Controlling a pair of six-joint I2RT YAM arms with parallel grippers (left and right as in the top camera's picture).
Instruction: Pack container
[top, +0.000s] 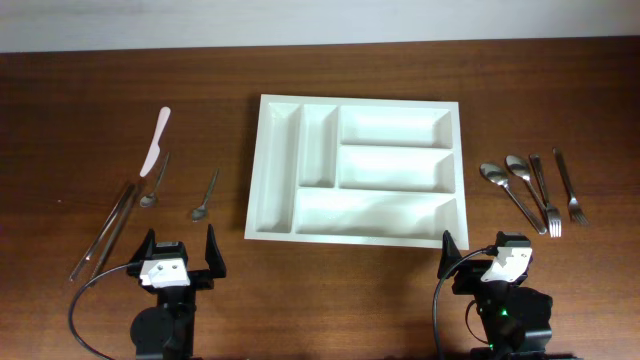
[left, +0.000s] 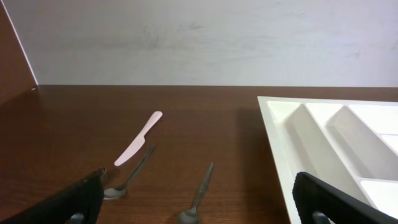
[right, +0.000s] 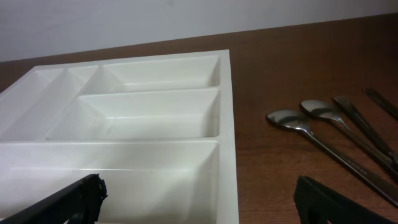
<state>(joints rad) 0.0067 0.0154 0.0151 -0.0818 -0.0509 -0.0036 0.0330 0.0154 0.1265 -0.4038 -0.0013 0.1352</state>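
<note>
The white five-compartment container (top: 252, 185) lies at the table's middle with nothing in it. It also shows in the left wrist view (left: 278, 142) and the right wrist view (right: 227, 124). My left gripper (top: 178, 252) is open and holds nothing, near the front edge, left of the container; in its own view (left: 199, 208) a small spoon (left: 198, 198) lies between the fingers' line of sight. My right gripper (top: 484, 252) is open and holds nothing, just in front of the container's front right corner (right: 199, 202).
Left of the container lie a white plastic knife (top: 156, 140), a spoon (top: 153, 185), a small spoon (top: 205, 196) and long metal chopsticks (top: 105, 230). Right of it lie two spoons (top: 506, 190) (top: 524, 176) and two forks (top: 545, 196) (top: 570, 188).
</note>
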